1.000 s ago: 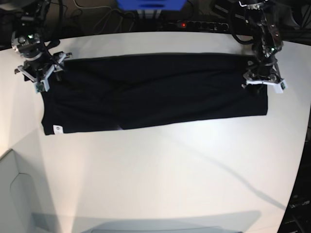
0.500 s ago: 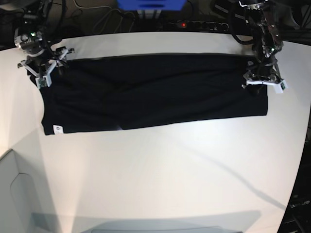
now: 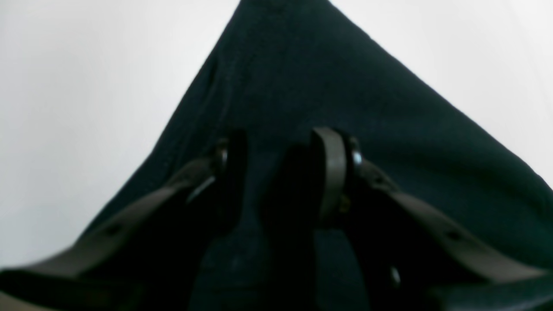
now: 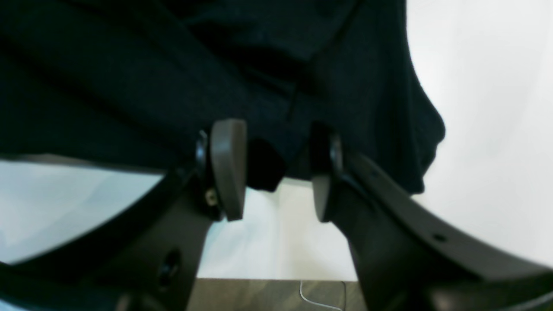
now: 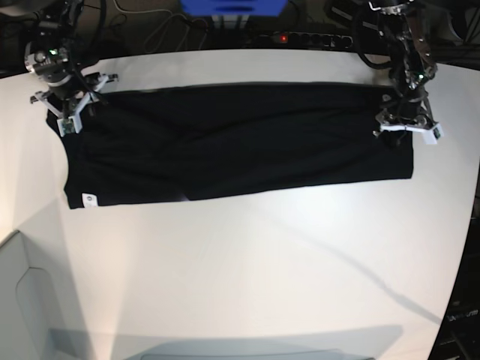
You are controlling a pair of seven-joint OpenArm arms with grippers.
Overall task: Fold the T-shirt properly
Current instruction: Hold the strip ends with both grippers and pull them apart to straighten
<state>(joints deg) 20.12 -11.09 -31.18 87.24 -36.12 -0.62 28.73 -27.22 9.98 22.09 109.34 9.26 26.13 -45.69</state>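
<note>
The black T-shirt (image 5: 240, 142) lies as a long flat band across the white table (image 5: 262, 262), its small white tag (image 5: 88, 198) at the near left corner. My right gripper (image 5: 67, 101) is at the shirt's far left corner. In the right wrist view its jaws (image 4: 276, 172) stand apart, with a hanging edge of the T-shirt (image 4: 129, 65) between them, touching neither pad. My left gripper (image 5: 405, 127) is held over the shirt's right end. From the left wrist camera its jaws (image 3: 281, 172) stand apart over the T-shirt (image 3: 302, 65), with a dark hump of cloth between them.
A power strip (image 5: 300, 37) with a red light, cables and a blue box (image 5: 232, 7) sit behind the table's far edge. A pale grey panel (image 5: 22, 300) stands at the near left. The right wrist view shows the table's edge (image 4: 259, 276) just below the gripper.
My right gripper has moved away toward the far edge, over the shirt's far left corner, and its jaws have narrowed. The left gripper and the shirt's right end have stayed still.
</note>
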